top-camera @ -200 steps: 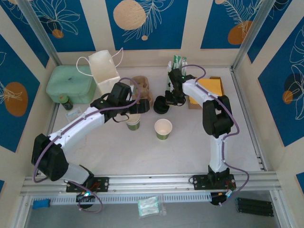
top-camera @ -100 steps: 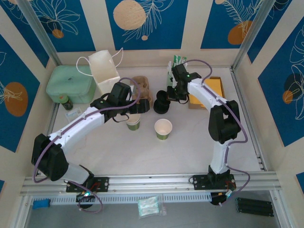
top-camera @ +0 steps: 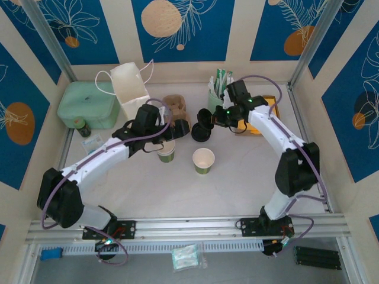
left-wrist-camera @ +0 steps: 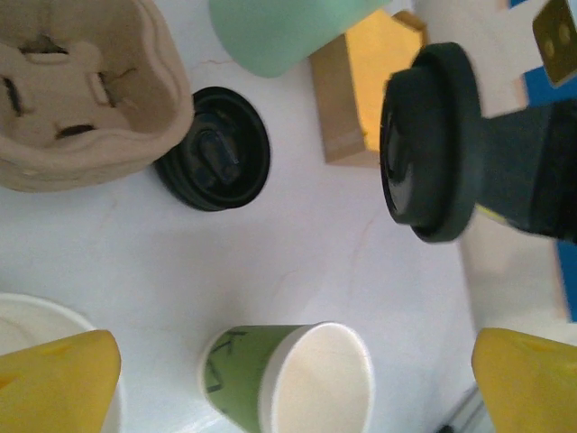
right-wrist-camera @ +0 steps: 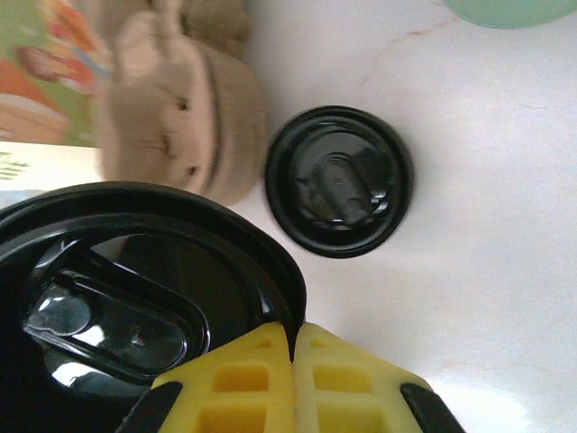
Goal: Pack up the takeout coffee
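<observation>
On table, centre-left: takeout coffee cup upright, olive band, white rim, no lid on it. Left gripper over it, jaws spread wide, grasping nothing; one yellow finger overlaps cup rim. Right gripper clenched on rim of black lid, off the table. Second black lid flat beside cardboard cup carrier. Lidless paper cup near; white paper bag at rear.

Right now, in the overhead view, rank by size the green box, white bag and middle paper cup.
1. green box
2. white bag, close behind; it stands taller, so unsure
3. paper cup, clearly smallest
</observation>
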You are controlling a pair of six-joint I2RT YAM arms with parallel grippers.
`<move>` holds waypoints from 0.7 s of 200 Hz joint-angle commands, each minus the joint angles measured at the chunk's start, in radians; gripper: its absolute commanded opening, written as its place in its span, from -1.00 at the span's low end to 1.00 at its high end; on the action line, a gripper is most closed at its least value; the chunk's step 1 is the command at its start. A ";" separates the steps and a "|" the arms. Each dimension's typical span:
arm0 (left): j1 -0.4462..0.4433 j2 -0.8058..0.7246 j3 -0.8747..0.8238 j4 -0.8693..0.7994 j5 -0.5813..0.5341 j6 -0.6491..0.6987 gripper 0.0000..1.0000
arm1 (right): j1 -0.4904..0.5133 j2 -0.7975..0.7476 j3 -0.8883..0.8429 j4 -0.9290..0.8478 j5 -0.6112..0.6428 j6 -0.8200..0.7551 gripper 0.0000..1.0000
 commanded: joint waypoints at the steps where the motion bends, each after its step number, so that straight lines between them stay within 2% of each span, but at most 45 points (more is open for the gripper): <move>1: 0.009 -0.067 -0.043 0.183 0.057 -0.166 0.99 | -0.028 -0.098 -0.054 0.082 -0.192 0.066 -1.00; 28: 0.006 -0.103 -0.106 0.355 0.063 -0.312 0.99 | -0.071 -0.188 -0.163 0.252 -0.423 0.171 -1.00; 45: -0.002 -0.119 -0.136 0.460 0.061 -0.392 0.99 | -0.084 -0.225 -0.214 0.344 -0.517 0.224 -1.00; 101: -0.066 -0.098 -0.126 0.677 0.042 -0.537 0.99 | -0.083 -0.278 -0.319 0.587 -0.679 0.349 -1.00; 140: -0.100 -0.070 -0.112 0.763 0.027 -0.588 0.99 | -0.080 -0.278 -0.343 0.674 -0.704 0.403 -1.00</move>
